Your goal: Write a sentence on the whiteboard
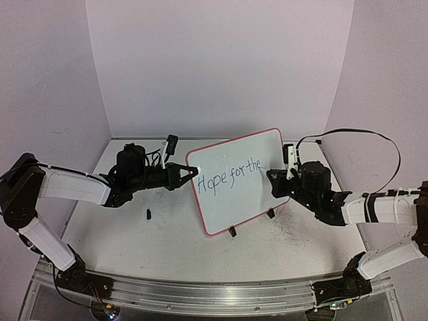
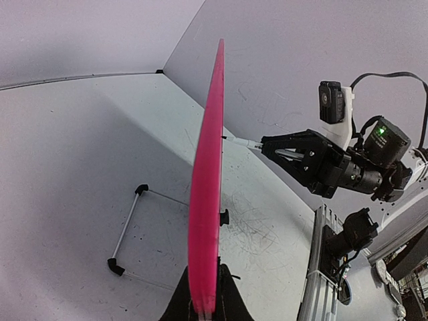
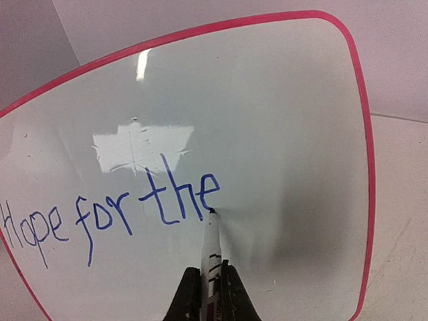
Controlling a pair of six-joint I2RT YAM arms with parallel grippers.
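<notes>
red-pink rim frames the whiteboard (image 1: 234, 180), which stands propped up on its small black feet (image 1: 232, 232) around the middle of the tabletop (image 1: 167, 247), a little nearer the right edge than the left, with its written face turned toward the near edge and your right arm. your left gripper (image 1: 190, 172) is clenched on the board's left edge; in the left wrist view the board shows edge-on and the dark fingers (image 2: 232, 304) pinch its rim from both sides. your right gripper (image 1: 277, 182) is closed around a marker (image 3: 211, 244), gripping its barrel with the tip pointing away from the wrist. that tip touches the white face just at the foot of the last letter. the sentence (image 3: 114, 214) is in blue ink and reads "hope for the", running from the left rim across the upper half of the face and rising slightly. a small dark object (image 1: 148, 214) lies on the tabletop between the board and the left edge; you cannot tell what it is. a thin wire frame (image 2: 127, 231) with black ends lies flat on the side of the board away from the writing. faint scribbles (image 1: 289, 231) mark the tabletop toward the right edge, beside your right arm.
</notes>
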